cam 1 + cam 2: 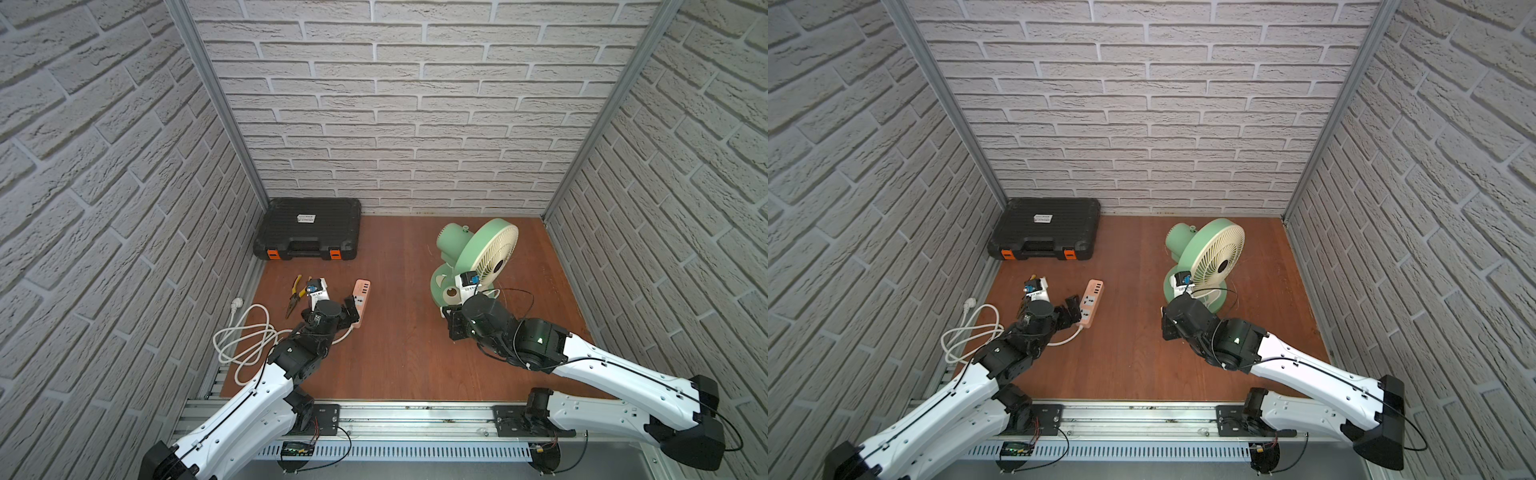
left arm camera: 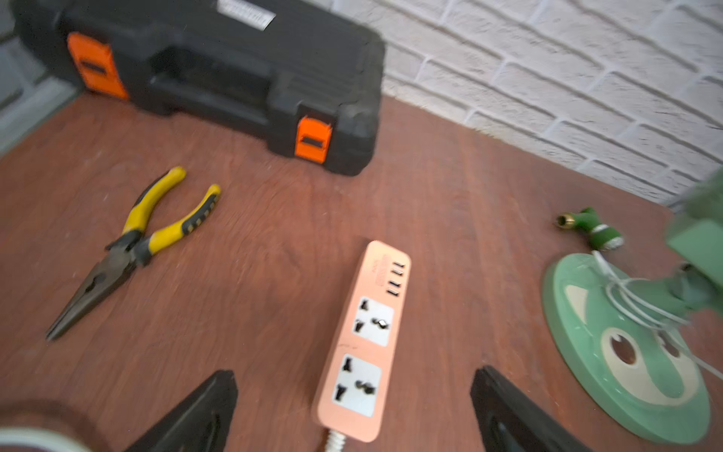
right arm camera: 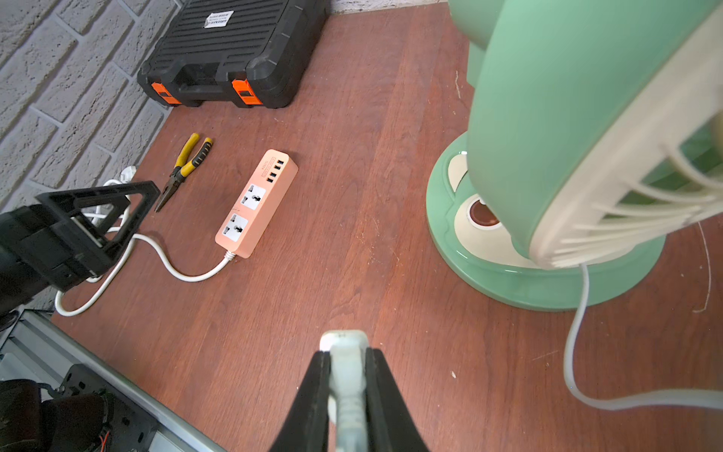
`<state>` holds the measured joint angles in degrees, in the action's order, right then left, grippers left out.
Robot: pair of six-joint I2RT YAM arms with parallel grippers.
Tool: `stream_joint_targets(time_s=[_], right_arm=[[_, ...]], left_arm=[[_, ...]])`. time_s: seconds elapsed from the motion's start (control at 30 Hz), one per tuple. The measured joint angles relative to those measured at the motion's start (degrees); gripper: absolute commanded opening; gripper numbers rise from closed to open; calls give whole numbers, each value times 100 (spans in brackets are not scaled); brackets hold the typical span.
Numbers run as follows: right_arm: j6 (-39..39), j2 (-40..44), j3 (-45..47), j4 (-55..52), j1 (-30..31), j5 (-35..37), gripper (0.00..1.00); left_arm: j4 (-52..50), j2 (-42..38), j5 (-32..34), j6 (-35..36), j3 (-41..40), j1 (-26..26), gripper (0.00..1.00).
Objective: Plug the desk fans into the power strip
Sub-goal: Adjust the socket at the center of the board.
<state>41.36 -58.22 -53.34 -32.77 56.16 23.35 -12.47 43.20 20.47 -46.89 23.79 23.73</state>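
Desk fan plug (image 3: 343, 338) gripped by right pincer (image 3: 346, 354), toolcase label (image 1: 306, 218) unreadable

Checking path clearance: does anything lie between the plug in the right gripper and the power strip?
Nothing visible does. Bare table lies between the plug in the right gripper and the power strip; the open left gripper and pliers sit on the strip's far side.

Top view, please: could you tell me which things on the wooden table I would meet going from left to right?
white wall plug → pliers → power strip → desk fan
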Motion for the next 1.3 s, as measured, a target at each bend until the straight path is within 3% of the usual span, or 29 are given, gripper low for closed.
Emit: stream_joint_targets(time_s=[0.1, 0.23, 0.47, 0.67, 0.83, 1.07, 1.3], right_arm=[[-2, -120, -2, 7, 0, -33, 3], [-22, -452, -15, 20, 2, -203, 3], [-68, -730, -15, 83, 22, -472, 3], [-131, -745, -15, 133, 26, -586, 3], [-129, -785, -22, 146, 26, -678, 3], [-129, -785, -22, 219, 26, -761, 3], [-129, -782, -22, 219, 26, -807, 3]], left_arm=[[-153, 369, -595, -306, -68, -586, 98], [-199, 623, -1178, -549, -221, -968, 98], [-92, 844, -1674, -634, -260, -1119, 98], [568, 1272, -2166, -623, -302, -1064, 98], [647, 1840, -2013, -393, -81, -645, 98], [584, 2695, -1305, 42, 531, 83, 98], [496, 3106, -868, 251, 544, 166, 98]])
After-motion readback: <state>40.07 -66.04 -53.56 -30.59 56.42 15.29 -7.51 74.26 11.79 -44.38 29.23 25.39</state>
